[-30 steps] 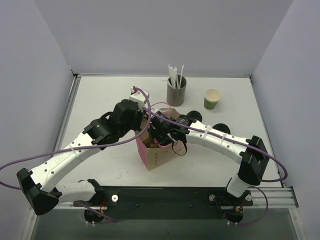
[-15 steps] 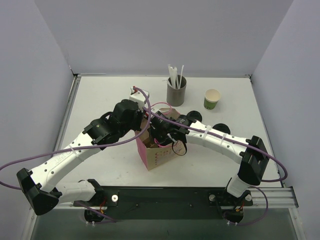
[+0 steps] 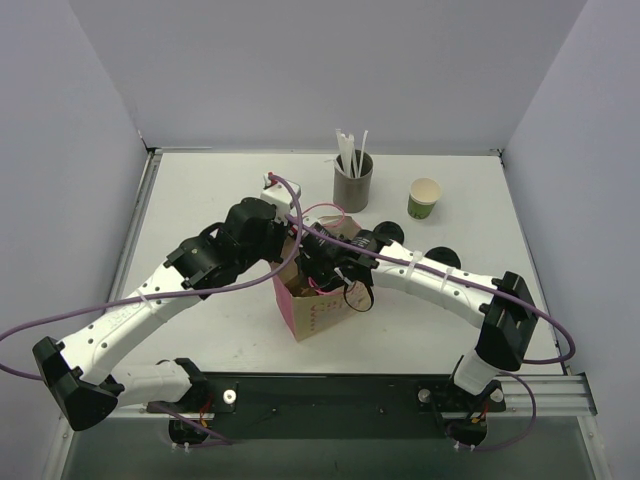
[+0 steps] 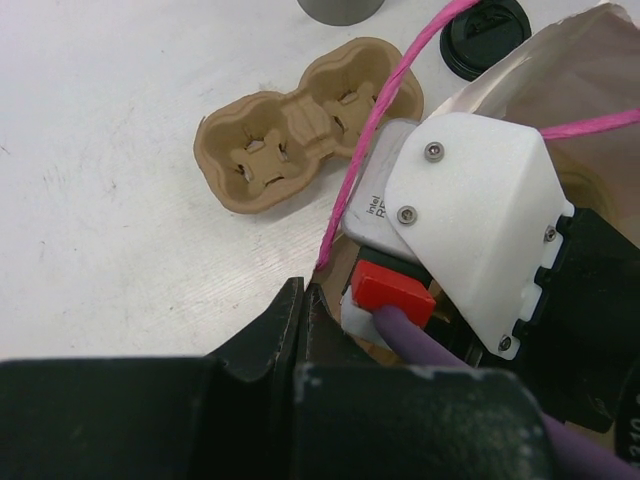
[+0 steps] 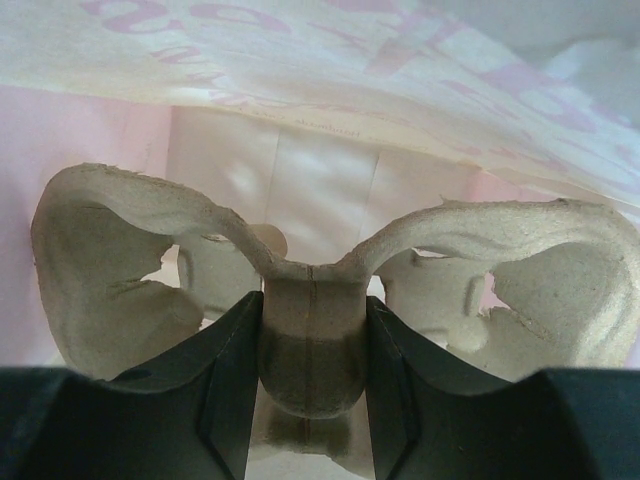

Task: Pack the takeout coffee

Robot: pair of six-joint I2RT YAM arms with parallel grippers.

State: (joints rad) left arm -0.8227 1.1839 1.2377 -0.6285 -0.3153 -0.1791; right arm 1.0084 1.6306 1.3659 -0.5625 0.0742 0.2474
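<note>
The small green cup stands at the back right of the table. A black round lid (image 3: 388, 232) lies on the table behind the right arm and also shows in the left wrist view (image 4: 485, 35). A pink paper bag (image 3: 318, 310) stands open at the centre. My left gripper (image 3: 285, 252) is shut on the bag's rim (image 4: 345, 290), with the fingers (image 4: 285, 320) pressed together. My right gripper (image 3: 322, 268) reaches down into the bag (image 5: 210, 170) and is shut on the middle bridge of a brown pulp cup carrier (image 5: 312, 340).
A second pulp cup carrier (image 4: 305, 135) lies on the table behind the bag. A grey cylinder of white straws (image 3: 352, 185) stands at the back. A green cup with a pale cream inside (image 3: 424, 198) stands to its right. Purple cables trail over both arms.
</note>
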